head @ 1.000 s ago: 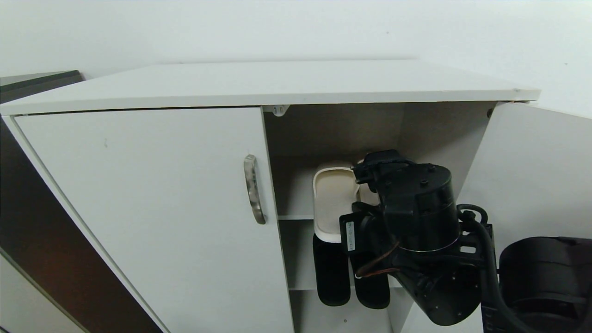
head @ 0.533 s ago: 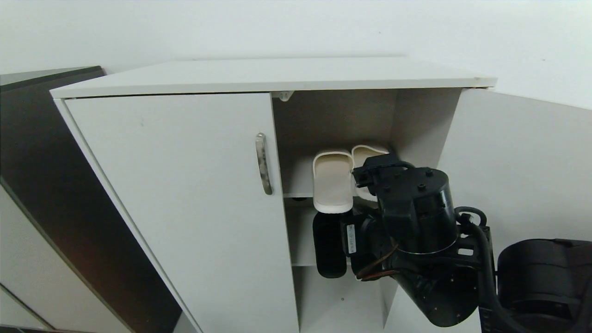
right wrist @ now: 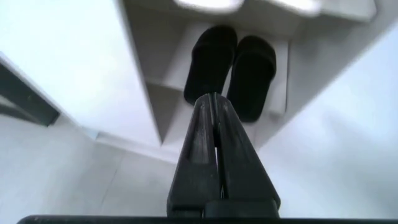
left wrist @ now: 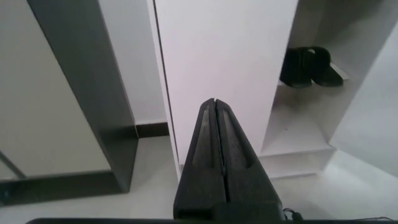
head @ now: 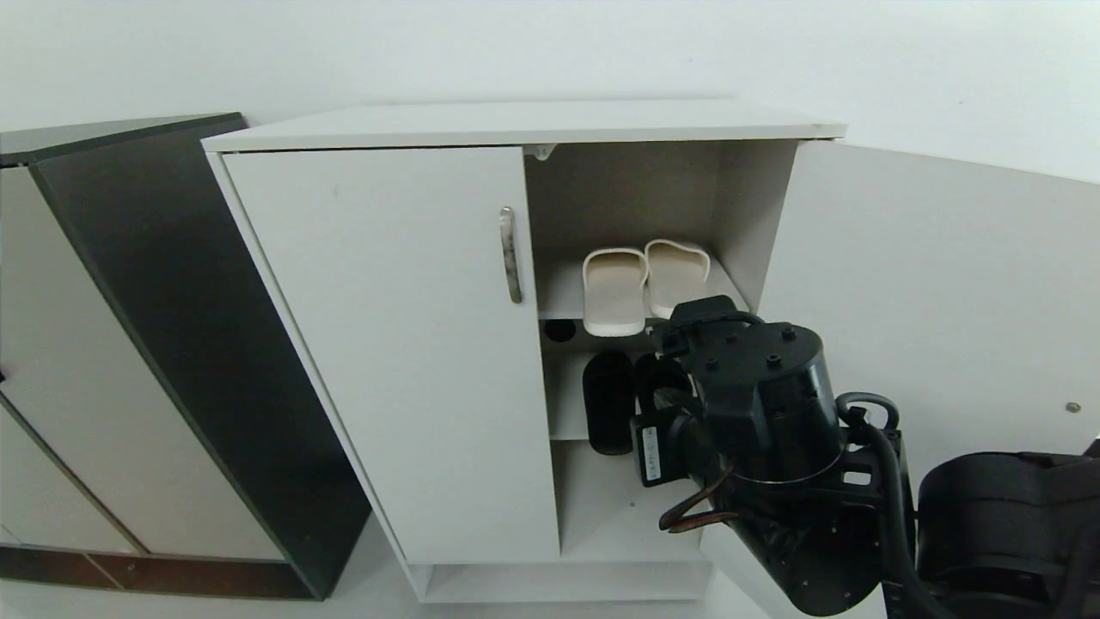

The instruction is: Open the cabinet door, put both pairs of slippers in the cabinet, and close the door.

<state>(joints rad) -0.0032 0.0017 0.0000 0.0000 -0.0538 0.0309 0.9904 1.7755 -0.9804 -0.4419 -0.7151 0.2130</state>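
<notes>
The white cabinet [head: 516, 129] stands with its right door [head: 928, 284] swung wide open and its left door [head: 387, 344] closed. A cream pair of slippers [head: 644, 279] lies on the upper shelf. A black pair of slippers [head: 608, 400] [right wrist: 230, 62] [left wrist: 309, 67] lies on the middle shelf. My right arm hangs in front of the opening, its gripper [right wrist: 216, 99] shut and empty, a short way out from the black pair. My left gripper [left wrist: 214, 106] is shut and empty, low before the closed left door.
A dark-sided cabinet [head: 172, 327] stands close on the left of the white one. The left door carries a metal handle [head: 510, 255]. The bottom compartment [head: 619, 507] holds nothing. Pale floor [left wrist: 149, 180] lies in front.
The whole head view has pulled back and shifted, so the cabinet looks smaller and both shelves show. My right arm has drawn back from the opening, clear of the cream slippers.
</notes>
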